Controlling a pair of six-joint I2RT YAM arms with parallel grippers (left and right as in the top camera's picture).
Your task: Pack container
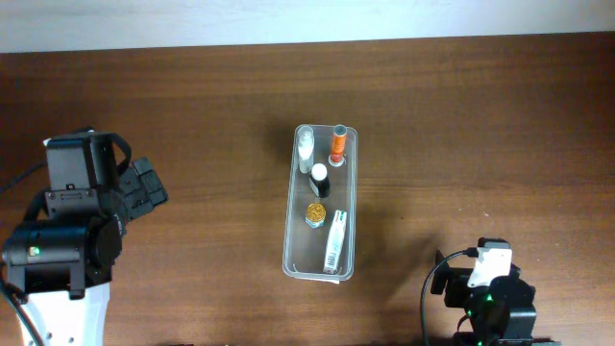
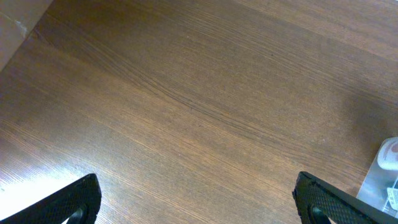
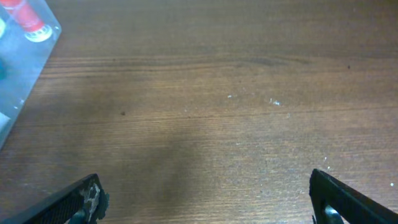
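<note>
The clear plastic container (image 1: 292, 226) lies lengthwise at the table's middle. Inside it are a clear bottle (image 1: 305, 147), an orange bottle (image 1: 337, 144), a black bottle with a white cap (image 1: 320, 180), a gold-capped jar (image 1: 315, 213) and a white tube (image 1: 335, 241). My left gripper (image 2: 198, 202) is open and empty over bare wood, far left of the container; the container's corner (image 2: 373, 180) shows at the right edge of the left wrist view. My right gripper (image 3: 208, 199) is open and empty; the container's corner (image 3: 37, 46) with the orange bottle (image 3: 28, 18) shows at the upper left of the right wrist view.
The left arm (image 1: 72, 231) stands at the table's left front. The right arm (image 1: 490, 293) stands at the right front. The brown wooden table (image 1: 461, 125) has a pale wall edge along the back.
</note>
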